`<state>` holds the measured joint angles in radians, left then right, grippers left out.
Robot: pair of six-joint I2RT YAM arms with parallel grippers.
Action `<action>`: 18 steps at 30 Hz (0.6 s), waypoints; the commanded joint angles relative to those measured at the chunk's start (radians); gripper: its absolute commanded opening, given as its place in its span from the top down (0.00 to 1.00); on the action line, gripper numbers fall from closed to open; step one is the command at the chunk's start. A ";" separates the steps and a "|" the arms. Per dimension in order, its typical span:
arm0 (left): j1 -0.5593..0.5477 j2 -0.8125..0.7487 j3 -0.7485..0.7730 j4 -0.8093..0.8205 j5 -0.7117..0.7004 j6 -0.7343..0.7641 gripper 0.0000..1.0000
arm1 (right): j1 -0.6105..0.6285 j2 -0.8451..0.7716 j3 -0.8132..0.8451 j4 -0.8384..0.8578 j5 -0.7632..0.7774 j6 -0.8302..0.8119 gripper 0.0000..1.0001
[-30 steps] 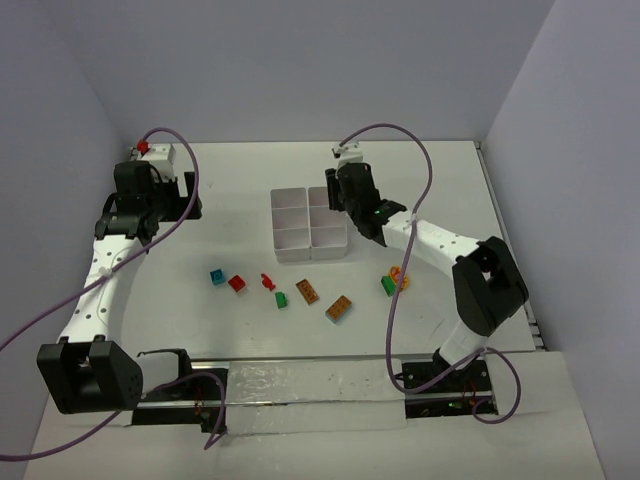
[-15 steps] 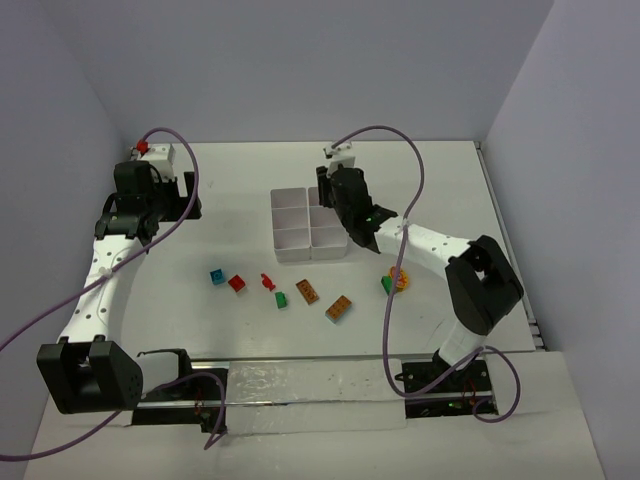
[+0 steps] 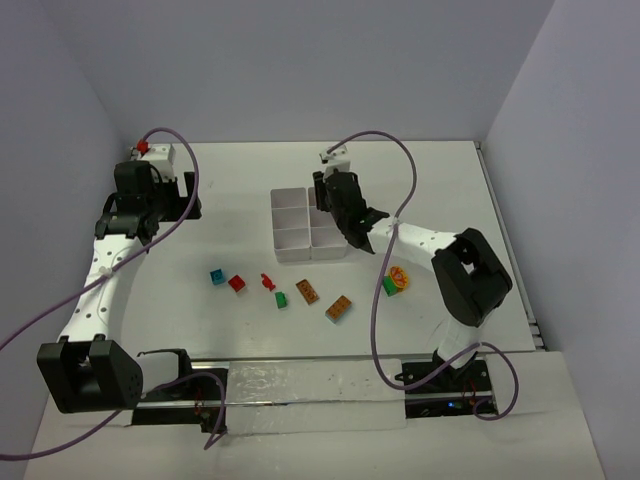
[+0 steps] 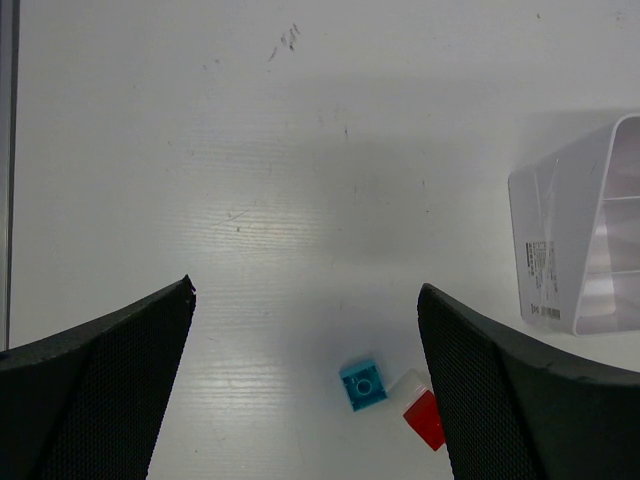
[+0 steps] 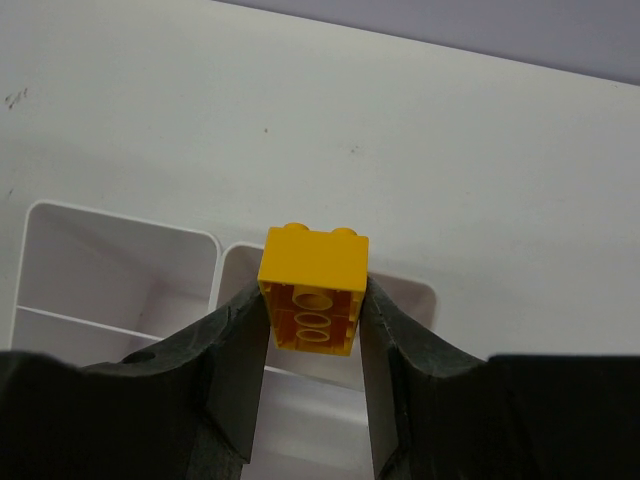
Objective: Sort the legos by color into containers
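My right gripper [image 3: 337,203] is shut on a yellow lego [image 5: 313,290] and holds it above the far right compartments of the white tray [image 3: 283,240], whose rim also shows in the right wrist view [image 5: 120,215]. My left gripper [image 3: 150,192] is open and empty at the back left. The left wrist view shows a teal lego [image 4: 363,384] and a red lego [image 4: 424,418] between its fingers, and the tray's corner [image 4: 560,240] to the right. On the table in front of the tray lie teal [image 3: 216,276], red [image 3: 237,284], green [image 3: 281,299] and orange-brown [image 3: 339,308] legos.
A green lego [image 3: 388,286] and a yellow-orange one [image 3: 400,278] lie together right of the tray, under my right arm. A white and red part of my left gripper shows at the back left. Purple cables arch over both arms. Walls close the back and sides.
My right gripper has moved slightly left with the yellow lego, still over the tray's far right compartments. The left arm has not moved.
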<state>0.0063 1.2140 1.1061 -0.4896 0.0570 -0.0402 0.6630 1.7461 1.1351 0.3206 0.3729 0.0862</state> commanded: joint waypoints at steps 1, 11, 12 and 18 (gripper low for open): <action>0.002 0.011 0.043 0.021 -0.011 0.013 0.01 | 0.009 0.017 -0.015 0.081 0.029 -0.004 0.51; 0.001 0.017 0.054 0.019 -0.008 0.015 0.01 | 0.016 -0.037 -0.010 0.011 -0.004 0.024 0.17; 0.001 0.016 0.055 0.019 -0.007 0.016 0.01 | 0.019 -0.056 -0.012 -0.002 -0.011 0.028 0.17; 0.002 0.004 0.058 0.004 0.056 0.051 0.01 | 0.020 -0.187 0.068 -0.222 -0.066 0.026 0.14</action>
<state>0.0063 1.2310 1.1156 -0.4902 0.0595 -0.0297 0.6750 1.6940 1.1287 0.2149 0.3413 0.1123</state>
